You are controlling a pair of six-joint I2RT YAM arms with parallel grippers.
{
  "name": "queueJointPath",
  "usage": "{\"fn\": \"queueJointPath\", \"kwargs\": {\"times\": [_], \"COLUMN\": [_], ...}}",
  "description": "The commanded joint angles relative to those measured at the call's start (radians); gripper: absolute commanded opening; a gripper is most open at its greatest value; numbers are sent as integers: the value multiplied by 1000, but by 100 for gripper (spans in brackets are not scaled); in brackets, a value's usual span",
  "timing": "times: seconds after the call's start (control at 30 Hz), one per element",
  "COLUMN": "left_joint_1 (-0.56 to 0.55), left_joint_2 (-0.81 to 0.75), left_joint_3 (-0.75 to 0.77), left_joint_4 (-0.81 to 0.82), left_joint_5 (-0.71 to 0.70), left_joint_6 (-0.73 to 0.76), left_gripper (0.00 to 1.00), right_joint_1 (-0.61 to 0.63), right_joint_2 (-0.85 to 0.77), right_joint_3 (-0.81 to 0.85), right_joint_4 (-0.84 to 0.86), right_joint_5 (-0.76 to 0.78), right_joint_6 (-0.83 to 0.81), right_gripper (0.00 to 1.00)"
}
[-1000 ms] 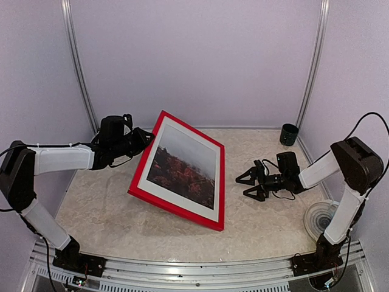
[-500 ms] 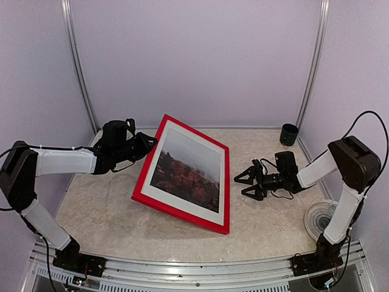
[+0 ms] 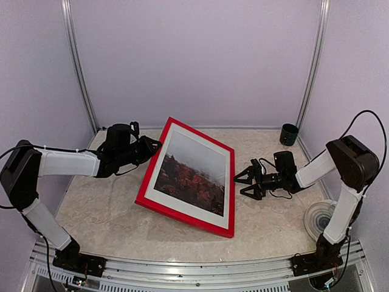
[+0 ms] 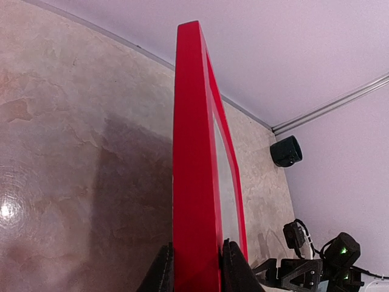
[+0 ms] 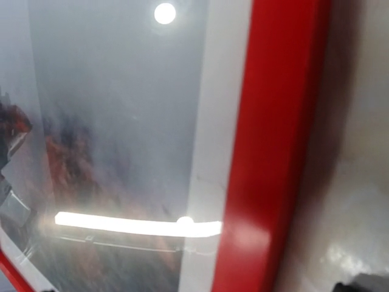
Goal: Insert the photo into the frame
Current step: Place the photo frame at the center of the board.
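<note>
Between left gripper [image 4: 196, 269] fingers: frame [image 3: 182, 215] edge, pinched, frame tilted.
Left of right gripper [image 3: 248, 183]: photo [image 3: 191, 176] inside frame.
Right gripper: spread, empty.

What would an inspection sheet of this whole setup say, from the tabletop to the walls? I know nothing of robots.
Surface: beige marbled tabletop.
Job's things: red frame tilted, its far-left edge raised and its right edge on the tabletop; photo of autumn trees sits inside it.
Clutter: dark cup in the far right corner; pale round object by the right arm's base, kind unclear.
Grippers: left gripper shut on the frame's raised edge; right gripper open, close to the frame's right edge, holding nothing.
Cables: black cable loops over the right arm's elbow.
Surroundings: lilac walls, metal corner rails.
</note>
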Motion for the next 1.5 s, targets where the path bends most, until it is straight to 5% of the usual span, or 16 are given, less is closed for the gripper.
{"fn": "queueJointPath", "kwargs": {"times": [0.0,1.47], "left_joint_1": [-39,-102], "left_joint_2": [40,130], "left_joint_3": [-30,-81], "left_joint_4": [-51,29], "left_joint_5": [5,54], "left_joint_6": [102,75], "left_gripper": [6,33], "right_joint_1": [19,-5], "right_joint_2": [51,28], "right_joint_3": [-10,56], "right_joint_4": [-73,-218], "right_joint_5": [45,61], "right_joint_6": [1,-77], "right_gripper": [99,99]}}
